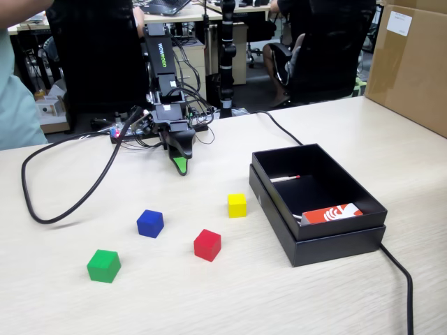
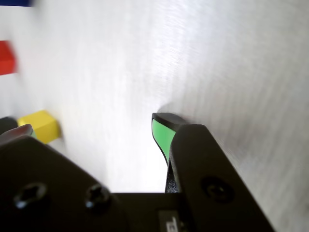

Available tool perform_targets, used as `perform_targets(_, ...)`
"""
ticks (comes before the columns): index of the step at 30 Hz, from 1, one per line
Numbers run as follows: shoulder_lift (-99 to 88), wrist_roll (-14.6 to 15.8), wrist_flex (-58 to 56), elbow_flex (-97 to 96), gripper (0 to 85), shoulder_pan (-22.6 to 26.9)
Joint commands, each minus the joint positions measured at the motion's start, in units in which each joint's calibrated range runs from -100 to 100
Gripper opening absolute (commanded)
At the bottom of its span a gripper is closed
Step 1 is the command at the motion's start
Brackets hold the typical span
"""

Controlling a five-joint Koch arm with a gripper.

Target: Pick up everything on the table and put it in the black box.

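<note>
Four cubes lie on the surface [image 1: 230, 293], all outside the box [image 1: 335, 244]. In the fixed view the yellow cube [image 1: 237, 205] is the one nearest the pincer [image 1: 180, 166], lying in front of it and a little to the right, clearly apart from it. The blue cube [image 1: 150, 223] sits to the front left of the pincer, the red cube [image 1: 207, 245] further forward between yellow and blue, and the green cube [image 1: 104, 266] furthest away at the front left. None touches another.

The pincer points down with its green-lined tip at or just above the surface, holding nothing. In the wrist view the pincer [image 2: 91, 128] is spread: one green-faced finger [image 2: 161, 133] stands to the right, the other at the left edge, with bare surface between them. The yellow cube [image 2: 41, 125] shows just beside the left finger, the red cube [image 2: 6, 58] beyond it, and a sliver of the blue cube [image 2: 14, 2] at the top edge.

The box stands to the right of the cubes in the fixed view, open, with a card [image 1: 332, 213] and a thin stick [image 1: 285, 179] inside. A cable [image 1: 70, 202] loops across the surface to the left.
</note>
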Motion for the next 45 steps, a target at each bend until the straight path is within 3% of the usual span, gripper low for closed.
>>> perform_targets(1, 4.13, 1.66, -10.24, 10.23, 47.3, 0.88)
perform_targets(12, 43.14, 7.81, -33.3, 57.01, 47.5, 5.57)
perform_targets(26, 79.52, 10.94, -35.12, 78.95, 46.8, 7.42)
perform_targets(32, 87.55, 11.53, -35.12, 82.85, 41.6, 7.42)
perform_targets(39, 90.3, 13.24, -35.03, 84.03, 18.9, 7.42)
perform_targets(45, 81.01, 13.28, -37.36, 85.03, 18.6, 7.33)
